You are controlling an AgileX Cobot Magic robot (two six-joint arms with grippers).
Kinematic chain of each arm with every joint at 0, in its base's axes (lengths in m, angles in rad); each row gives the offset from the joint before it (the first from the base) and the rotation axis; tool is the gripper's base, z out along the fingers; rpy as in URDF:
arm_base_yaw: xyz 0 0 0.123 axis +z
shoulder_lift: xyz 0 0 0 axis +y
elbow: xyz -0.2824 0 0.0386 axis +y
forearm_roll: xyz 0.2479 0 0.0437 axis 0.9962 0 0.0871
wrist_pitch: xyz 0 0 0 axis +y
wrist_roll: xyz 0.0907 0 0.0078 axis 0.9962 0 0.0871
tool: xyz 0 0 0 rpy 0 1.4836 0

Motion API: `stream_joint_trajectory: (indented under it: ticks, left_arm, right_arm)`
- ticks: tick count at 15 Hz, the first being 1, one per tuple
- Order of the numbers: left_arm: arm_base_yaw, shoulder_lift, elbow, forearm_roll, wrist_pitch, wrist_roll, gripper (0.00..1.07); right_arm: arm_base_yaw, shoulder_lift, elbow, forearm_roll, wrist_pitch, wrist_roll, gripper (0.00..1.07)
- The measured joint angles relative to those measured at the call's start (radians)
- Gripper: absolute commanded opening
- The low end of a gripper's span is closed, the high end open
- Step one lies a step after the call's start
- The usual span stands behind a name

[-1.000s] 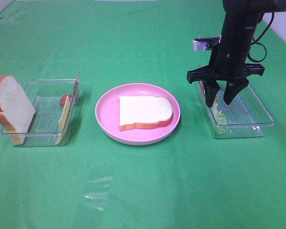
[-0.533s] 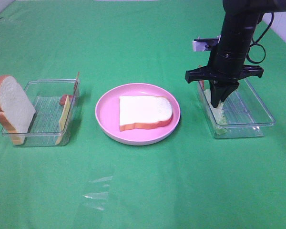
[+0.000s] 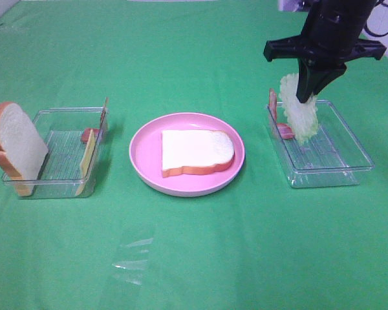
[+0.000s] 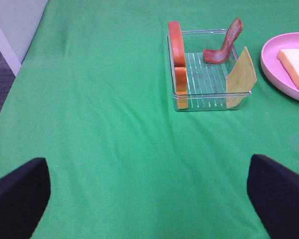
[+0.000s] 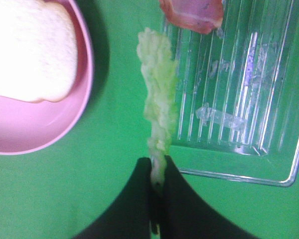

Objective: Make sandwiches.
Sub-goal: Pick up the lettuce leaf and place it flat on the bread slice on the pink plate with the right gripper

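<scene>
**Right gripper** [image 3: 307, 95]: black fingers pinched narrow on the top edge of a crinkled, pale green lettuce leaf [image 3: 301, 116]. The leaf hangs limp over the plate-side edge of a ribbed clear plastic tray [image 3: 357, 155]. A glossy reddish bacon strip [image 3: 282, 129] rests in the same tray.

**Centre:** a white bread slice [image 3: 195, 150] with an orange-brown crust lies flat on the round pink plate [image 3: 145, 152].

**Left:** a second clear tray [image 3: 64, 113] holds an upright bread slice [image 3: 16, 143], a leaning yellow cheese square [image 3: 86, 158] and a curled bacon piece [image 4: 223, 46].

**Left gripper** [image 4: 149, 184]: fingers spread wide and holding nothing, above the green cloth [image 3: 194, 258].
</scene>
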Motion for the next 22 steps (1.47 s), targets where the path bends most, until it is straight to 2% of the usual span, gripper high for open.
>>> stream_joint_trajectory:
  ticks: [2, 4, 5, 8, 10, 12, 16, 22]
  left_arm:
    - [0.000, 0.000, 0.000, 0.000, 0.000, 0.000, 1.00]
    - [0.000, 0.000, 0.000, 0.001, 0.000, 0.000, 1.00]
    - [0.000, 0.000, 0.000, 0.001, 0.000, 0.000, 1.00]
    - [0.000, 0.000, 0.000, 0.001, 0.000, 0.000, 1.00]
    - [0.000, 0.000, 0.000, 0.001, 0.000, 0.000, 1.00]
    - [0.000, 0.000, 0.000, 0.001, 0.000, 0.000, 1.00]
    - [0.000, 0.000, 0.000, 0.001, 0.000, 0.000, 1.00]
    - [0.000, 0.000, 0.000, 0.001, 0.000, 0.000, 1.00]
  right_arm:
    - [0.000, -0.038, 0.000, 0.098, -0.027, -0.047, 0.00]
    - [0.000, -0.038, 0.000, 0.316, -0.066, -0.152, 0.00]
    - [0.000, -0.035, 0.000, 0.368, -0.074, -0.178, 0.00]
    - [0.012, 0.007, 0.000, 0.760, -0.108, -0.381, 0.00]
    - [0.059, 0.060, 0.000, 0.879, -0.144, -0.450, 0.00]
    - [0.149, 0.165, 0.000, 0.904, -0.181, -0.469, 0.00]
    - [0.188, 0.271, 0.000, 0.902, -0.235, -0.469, 0.00]
    - [0.187, 0.298, 0.000, 0.654, -0.337, -0.413, 0.00]
